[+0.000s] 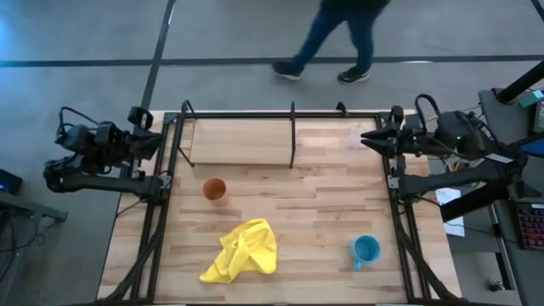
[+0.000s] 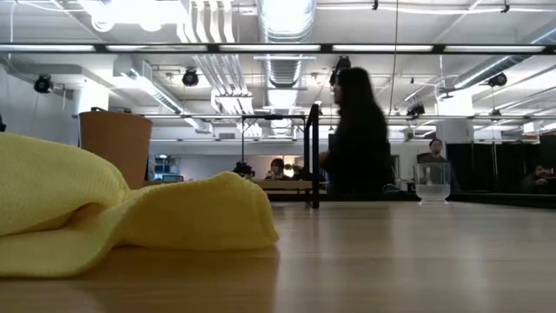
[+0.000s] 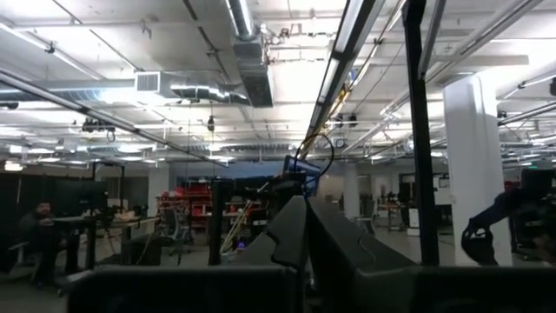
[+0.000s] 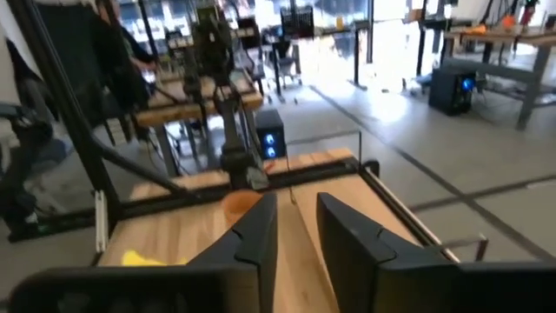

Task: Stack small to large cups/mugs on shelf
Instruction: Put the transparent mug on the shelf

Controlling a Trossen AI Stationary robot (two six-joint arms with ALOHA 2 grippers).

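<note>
Three cups sit on the wooden table. The clear glass cup stands up straight at the far right part of the table, right of the black divider of the shelf. In the low view the same glass cup shows small and far off on the right. From above it is hard to tell if the glass stands on the shelf board or on the table just beside it.

The orange tumbler stands upright on the table, in front of the shelf and a bit to the left. The blue mug stands near the front right corner, well apart from the other two cups. A handle pokes out on its front side.

One yellow cloth lies crumpled near the front of the table, between the tumbler and the mug. In the low view it fills the left side, and the tumbler stands behind it.

The right gripper hangs at the right edge of the table, just beside the glass cup and pointing at it. Its fingers stand a little apart and hold nothing. The left gripper waits off the left edge of the table, near the shelf's left end. Its fingers are pressed together with nothing between them.

A person walks on the floor past the far side of the table.
</note>
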